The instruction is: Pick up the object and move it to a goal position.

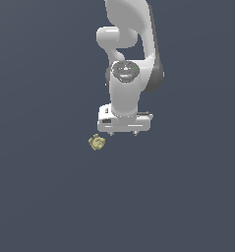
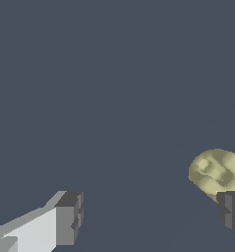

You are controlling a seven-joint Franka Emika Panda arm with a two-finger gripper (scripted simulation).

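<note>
- Object: a small, lumpy, pale yellow-olive thing, lying on the flat dark grey-blue bench a little left of the exterior frame's centre and slightly below it.
- It sits alone on the bench, much smaller than the width of the gripper's body.
- Gripper: white, pointing downward, hanging at the centre of the exterior frame under the white arm, which comes down from the top edge.
- The object lies just beside the gripper, to the exterior view's left and a touch lower; the two are apart, with nothing held.
- In the wrist view the two dark fingertips stand wide apart, one at the lower left of the frame and one at the lower right edge, with bare bench between them.
- The object appears in the wrist view at the right side of the frame, right next to the right-hand fingertip and outside the gap between the fingers; whether it touches that fingertip I cannot tell.
</note>
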